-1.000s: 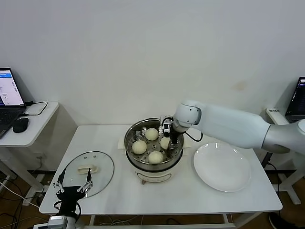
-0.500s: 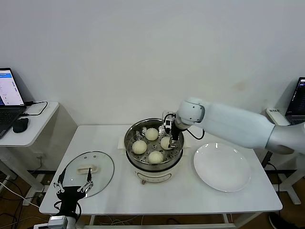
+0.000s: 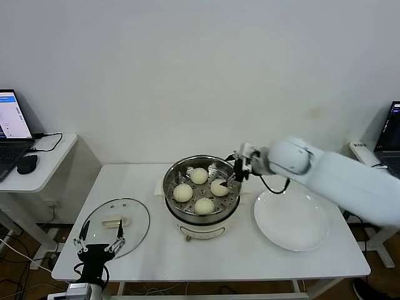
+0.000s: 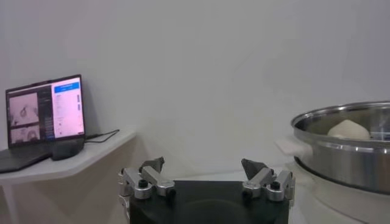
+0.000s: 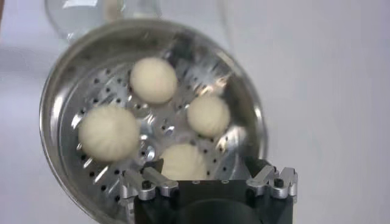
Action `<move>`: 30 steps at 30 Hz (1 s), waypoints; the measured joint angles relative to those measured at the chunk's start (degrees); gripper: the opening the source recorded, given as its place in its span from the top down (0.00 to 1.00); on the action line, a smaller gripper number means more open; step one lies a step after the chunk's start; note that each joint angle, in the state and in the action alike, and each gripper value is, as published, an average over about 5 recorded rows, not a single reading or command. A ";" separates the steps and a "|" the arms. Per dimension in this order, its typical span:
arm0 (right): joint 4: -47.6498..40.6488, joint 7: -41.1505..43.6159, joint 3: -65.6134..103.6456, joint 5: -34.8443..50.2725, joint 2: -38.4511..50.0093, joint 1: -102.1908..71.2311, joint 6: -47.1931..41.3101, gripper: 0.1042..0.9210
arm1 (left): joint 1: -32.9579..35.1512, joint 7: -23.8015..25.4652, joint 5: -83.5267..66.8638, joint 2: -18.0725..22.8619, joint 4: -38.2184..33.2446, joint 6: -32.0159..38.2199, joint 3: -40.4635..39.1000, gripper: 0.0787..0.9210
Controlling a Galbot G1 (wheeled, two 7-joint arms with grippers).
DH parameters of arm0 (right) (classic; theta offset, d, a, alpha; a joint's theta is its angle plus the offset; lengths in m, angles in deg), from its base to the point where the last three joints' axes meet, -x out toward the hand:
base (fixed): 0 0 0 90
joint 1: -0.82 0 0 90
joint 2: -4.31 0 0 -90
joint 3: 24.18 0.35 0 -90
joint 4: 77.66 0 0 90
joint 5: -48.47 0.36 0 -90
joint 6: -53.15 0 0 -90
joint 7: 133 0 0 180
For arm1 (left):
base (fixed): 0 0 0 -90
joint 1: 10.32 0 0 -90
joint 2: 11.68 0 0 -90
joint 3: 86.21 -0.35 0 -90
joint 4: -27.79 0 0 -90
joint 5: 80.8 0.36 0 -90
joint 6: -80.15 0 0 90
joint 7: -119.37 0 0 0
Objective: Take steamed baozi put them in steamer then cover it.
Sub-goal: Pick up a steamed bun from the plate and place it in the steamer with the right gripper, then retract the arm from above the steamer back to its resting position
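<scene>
The steamer (image 3: 187, 216) stands mid-table, a steel pot on a cream base. Several cream-white baozi (image 3: 204, 205) lie on its perforated tray, seen from above in the right wrist view as baozi (image 5: 153, 79) inside the steamer (image 5: 52, 91). My right gripper (image 3: 240, 167) hovers open and empty by the pot's right rim, with its fingers (image 5: 204, 162) above the nearest bun. The glass cover (image 3: 134, 231) lies flat on the table at front left. My left gripper (image 3: 100, 242) waits open at the cover's near edge. From the left wrist (image 4: 202, 162) the steamer (image 4: 341, 152) shows side-on.
An empty white plate (image 3: 291, 219) lies to the right of the steamer. A side table at the left carries a laptop (image 3: 9, 115) and a mouse (image 3: 27, 164). Another screen (image 3: 392, 128) stands at the far right edge.
My right gripper has opened and let go of the bun on the tray's right side, then pulled back up. The left arm has hardly moved.
</scene>
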 measured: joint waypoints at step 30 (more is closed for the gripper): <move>8.00 -9.70 84.27 -18.59 -30.27 -87.23 38.86 0.12 | 0.82 -2.23 37.38 -0.05 10.06 6.92 3.13 0.12</move>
